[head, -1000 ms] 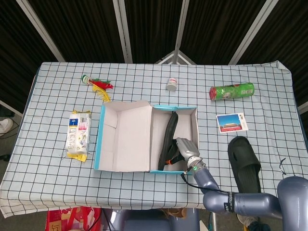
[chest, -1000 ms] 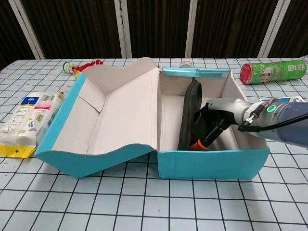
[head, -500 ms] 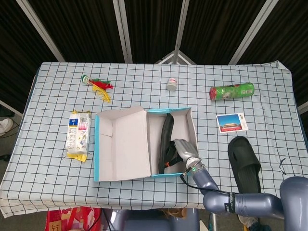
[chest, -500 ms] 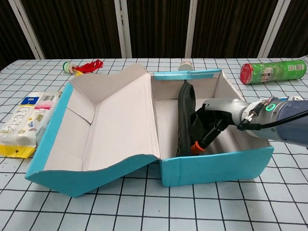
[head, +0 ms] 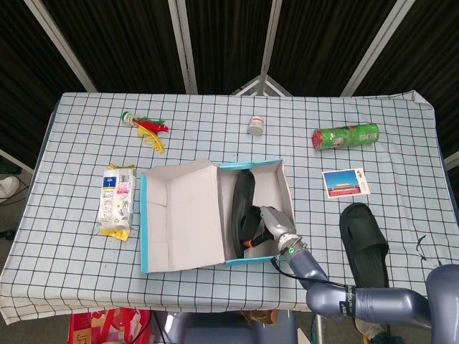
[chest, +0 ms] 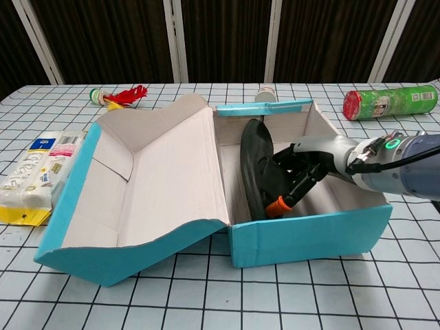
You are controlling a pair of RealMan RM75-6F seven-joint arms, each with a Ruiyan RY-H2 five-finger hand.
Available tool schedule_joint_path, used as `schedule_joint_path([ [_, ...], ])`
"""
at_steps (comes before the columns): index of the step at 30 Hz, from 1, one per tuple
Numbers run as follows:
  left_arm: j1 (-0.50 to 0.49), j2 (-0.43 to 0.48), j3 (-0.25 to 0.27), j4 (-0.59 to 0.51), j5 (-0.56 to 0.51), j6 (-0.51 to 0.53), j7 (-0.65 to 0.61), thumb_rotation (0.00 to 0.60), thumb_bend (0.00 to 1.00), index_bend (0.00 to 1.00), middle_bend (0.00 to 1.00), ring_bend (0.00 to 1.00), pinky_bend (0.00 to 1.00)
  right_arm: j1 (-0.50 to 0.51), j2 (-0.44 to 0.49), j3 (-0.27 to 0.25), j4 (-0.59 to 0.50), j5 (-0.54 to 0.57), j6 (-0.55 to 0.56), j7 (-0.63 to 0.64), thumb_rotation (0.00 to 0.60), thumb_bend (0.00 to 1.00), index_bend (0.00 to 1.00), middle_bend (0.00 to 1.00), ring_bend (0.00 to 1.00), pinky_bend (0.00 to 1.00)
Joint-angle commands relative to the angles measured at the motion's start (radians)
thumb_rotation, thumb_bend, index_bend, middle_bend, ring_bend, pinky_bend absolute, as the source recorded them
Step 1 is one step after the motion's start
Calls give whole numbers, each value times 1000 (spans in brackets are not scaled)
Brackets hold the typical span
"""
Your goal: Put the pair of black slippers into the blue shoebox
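Two slippers: one in the box, one out on the worktop.
Right hand: the right hand reaches down inside the shoebox, its fingers against the strap side of the first slipper. Whether they are clamped on it or only pushing it, I cannot tell; an orange fingertip shows low by the slipper's near end.
Left hand: not seen in either view.
First slipper: black, soft-looking, standing on its edge and leaning away from the fingers toward the lid side of the box.
Second slipper: the second slipper lies flat, sole down, well off to the far side of the arm from the box, black, open-toed strap up.
Shoebox: blue outside, pale card inside, lid hinged open on the side beyond the fingers.
Risk: the light box looks easy to drag or twist if the fingers push sideways; my guess is it slides on the cloth.
Risk: a slipper left on edge may block room for its mate.
Nearby: postcard, green can, both well clear of the fingers.
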Motion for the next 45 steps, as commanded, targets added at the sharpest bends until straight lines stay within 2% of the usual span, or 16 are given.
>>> schedule_joint_path([
  [1, 0, 0, 1, 0, 0, -1, 1, 600, 385, 97, 8, 52, 102, -5, 3, 7, -4, -1, -3, 13, 600, 353, 327, 257, 231, 84],
  [9, 1, 1, 2, -2, 3, 1, -1, 600, 385, 97, 8, 52, 102, -4, -5, 45, -15, 57, 11, 54, 600, 352, 274, 230, 201, 68],
  [22, 0, 2, 2, -1, 1, -2, -4, 600, 385, 98, 8, 52, 102, 38, -5, 51, -30, 157, 50, -2, 600, 330, 167, 103, 119, 18],
  [35, 1, 3, 4, -2, 4, -1, -4, 600, 385, 99, 8, 52, 102, 49, -55, 112, -26, 260, 221, -18, 600, 327, 165, 95, 115, 11],
  [45, 0, 3, 3, -2, -1, -6, -2, 600, 385, 99, 8, 52, 102, 54, -106, 153, -11, 300, 314, -64, 600, 327, 165, 95, 115, 11],
])
